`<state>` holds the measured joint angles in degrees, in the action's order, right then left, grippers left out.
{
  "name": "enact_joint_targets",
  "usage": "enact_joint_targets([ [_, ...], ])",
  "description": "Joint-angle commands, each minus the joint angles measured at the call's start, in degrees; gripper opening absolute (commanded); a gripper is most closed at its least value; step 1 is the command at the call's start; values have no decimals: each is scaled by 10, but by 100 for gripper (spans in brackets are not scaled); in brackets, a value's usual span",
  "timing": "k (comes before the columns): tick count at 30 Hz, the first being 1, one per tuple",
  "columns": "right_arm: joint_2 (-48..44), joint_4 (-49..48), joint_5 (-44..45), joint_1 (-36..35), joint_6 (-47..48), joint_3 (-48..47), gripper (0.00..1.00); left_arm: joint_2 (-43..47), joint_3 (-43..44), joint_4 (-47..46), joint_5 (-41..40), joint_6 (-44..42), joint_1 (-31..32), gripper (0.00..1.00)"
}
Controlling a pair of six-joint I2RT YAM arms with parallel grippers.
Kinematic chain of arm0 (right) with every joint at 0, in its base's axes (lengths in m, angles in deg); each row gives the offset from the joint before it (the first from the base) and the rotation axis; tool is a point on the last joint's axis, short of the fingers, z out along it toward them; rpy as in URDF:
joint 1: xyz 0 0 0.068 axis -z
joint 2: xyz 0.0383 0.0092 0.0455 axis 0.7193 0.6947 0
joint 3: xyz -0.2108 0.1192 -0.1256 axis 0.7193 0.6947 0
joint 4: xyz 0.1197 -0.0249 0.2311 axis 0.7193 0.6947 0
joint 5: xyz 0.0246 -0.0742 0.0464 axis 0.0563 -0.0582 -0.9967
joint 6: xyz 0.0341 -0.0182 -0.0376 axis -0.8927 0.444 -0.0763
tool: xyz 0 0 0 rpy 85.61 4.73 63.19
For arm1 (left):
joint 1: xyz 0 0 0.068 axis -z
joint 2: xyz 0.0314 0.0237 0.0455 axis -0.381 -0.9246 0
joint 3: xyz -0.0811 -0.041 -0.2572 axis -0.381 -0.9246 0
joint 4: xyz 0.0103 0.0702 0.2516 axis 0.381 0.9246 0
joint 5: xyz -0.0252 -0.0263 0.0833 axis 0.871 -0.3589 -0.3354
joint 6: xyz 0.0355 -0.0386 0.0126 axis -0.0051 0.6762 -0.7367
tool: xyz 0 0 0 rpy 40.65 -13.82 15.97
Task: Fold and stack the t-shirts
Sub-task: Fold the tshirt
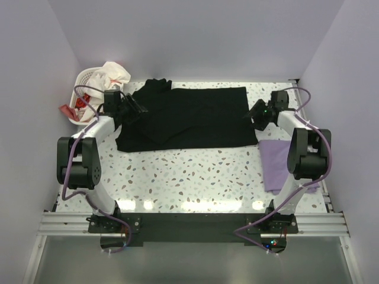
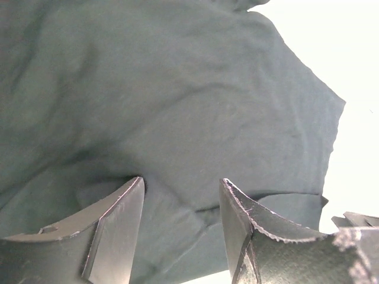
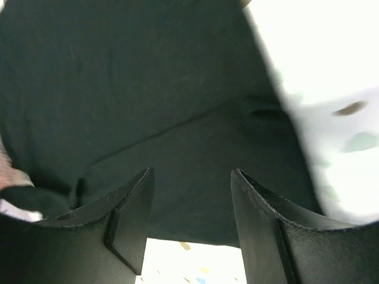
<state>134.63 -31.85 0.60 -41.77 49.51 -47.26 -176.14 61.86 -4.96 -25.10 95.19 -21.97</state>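
Note:
The black t-shirt (image 1: 189, 118) lies spread across the far half of the table, with part of it folded over on its left side. My left gripper (image 1: 137, 108) hovers at its left edge and my right gripper (image 1: 256, 115) at its right edge. In the left wrist view the left gripper (image 2: 182, 180) is open over wrinkled black cloth (image 2: 177, 106), gripping nothing. The right wrist view has the right gripper (image 3: 192, 171) open too, over the black shirt's edge (image 3: 177, 118). The lavender t-shirt (image 1: 273, 163) lies folded at the right, partly under the right arm.
A white laundry basket (image 1: 81, 80) sits in the far left corner with white cloth (image 1: 112, 74) and red items (image 1: 74, 109) in it. Speckled tabletop (image 1: 189, 177) shows in front of the black shirt. Walls close in on three sides.

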Motion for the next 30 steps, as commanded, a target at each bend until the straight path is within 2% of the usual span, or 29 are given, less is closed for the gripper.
enact_joint_targets([
  [1,-47,6,46,-60,33,8,58,52,-43,3,-57,1,-4,58],
  [5,-60,-13,65,-104,35,31,58,111,-117,-12,-102,13,1,60],
  [14,-81,-57,80,-196,43,55,59,125,-190,-64,-101,28,22,73],
  [22,-86,-79,75,-234,41,69,59,76,-161,-100,-91,34,43,74],
  [30,-95,-76,77,-242,49,78,59,23,-112,-101,-88,41,56,74],
])
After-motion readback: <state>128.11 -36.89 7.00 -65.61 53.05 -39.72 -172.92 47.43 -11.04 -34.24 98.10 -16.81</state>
